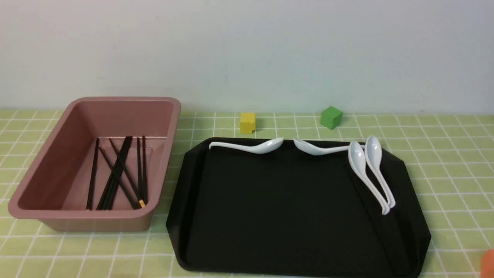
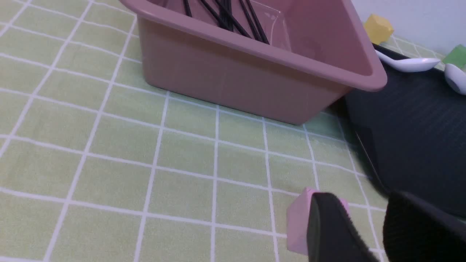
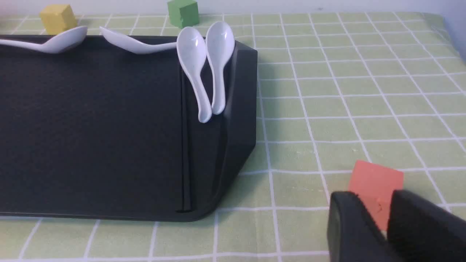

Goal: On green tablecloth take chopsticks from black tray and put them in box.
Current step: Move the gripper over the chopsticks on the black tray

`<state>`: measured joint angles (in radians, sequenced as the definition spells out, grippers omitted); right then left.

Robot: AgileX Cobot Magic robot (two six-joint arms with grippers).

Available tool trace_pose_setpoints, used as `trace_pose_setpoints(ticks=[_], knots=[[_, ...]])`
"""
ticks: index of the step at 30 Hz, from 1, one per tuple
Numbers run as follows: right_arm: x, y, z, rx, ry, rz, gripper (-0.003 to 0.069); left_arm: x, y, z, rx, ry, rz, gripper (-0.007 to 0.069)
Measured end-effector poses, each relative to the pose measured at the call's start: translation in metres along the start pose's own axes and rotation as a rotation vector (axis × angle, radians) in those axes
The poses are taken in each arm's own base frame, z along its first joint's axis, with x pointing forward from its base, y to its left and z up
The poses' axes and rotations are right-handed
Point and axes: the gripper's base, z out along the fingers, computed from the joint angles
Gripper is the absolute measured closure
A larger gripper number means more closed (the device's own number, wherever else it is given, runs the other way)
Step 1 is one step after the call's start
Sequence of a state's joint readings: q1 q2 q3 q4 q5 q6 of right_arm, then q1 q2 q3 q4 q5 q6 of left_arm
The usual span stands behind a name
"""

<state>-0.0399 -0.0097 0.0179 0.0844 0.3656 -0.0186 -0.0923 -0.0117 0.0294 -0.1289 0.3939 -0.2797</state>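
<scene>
The pink box stands at the left on the green tablecloth with several black chopsticks lying in it, one gold-tipped. They also show in the left wrist view. The black tray lies to its right. Thin dark sticks lie along the tray's right side, hard to tell from the tray. Neither gripper shows in the front view. My left gripper hovers low over the cloth before the box, narrowly open and empty. My right gripper is right of the tray, narrowly open and empty.
Four white spoons rest on the tray: two at its far rim, two side by side at its right. A yellow cube and a green cube stand behind the tray. A pink cube sits by my left gripper, an orange cube by my right.
</scene>
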Motion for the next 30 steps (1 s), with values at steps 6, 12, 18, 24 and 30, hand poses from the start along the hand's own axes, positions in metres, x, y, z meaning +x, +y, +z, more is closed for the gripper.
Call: trace_pose_setpoints(ticks=[6,12,18,24,30], knots=[[0.0,0.0,0.0,0.0,0.0,0.0,0.0467,0.0,0.0,0.0,0.0,0.0,0.0,0.0386],[0.0,0.0,0.0,0.0,0.0,0.0,0.0458,0.0,0.0,0.0,0.0,0.0,0.0,0.0386],[0.0,0.0,0.0,0.0,0.0,0.0,0.0452,0.0,0.0,0.0,0.0,0.0,0.0,0.0386],[0.0,0.0,0.0,0.0,0.0,0.0,0.0445,0.0,0.0,0.0,0.0,0.0,0.0,0.0386],[0.0,0.0,0.0,0.0,0.0,0.0,0.0438,0.0,0.0,0.0,0.0,0.0,0.0,0.0386]])
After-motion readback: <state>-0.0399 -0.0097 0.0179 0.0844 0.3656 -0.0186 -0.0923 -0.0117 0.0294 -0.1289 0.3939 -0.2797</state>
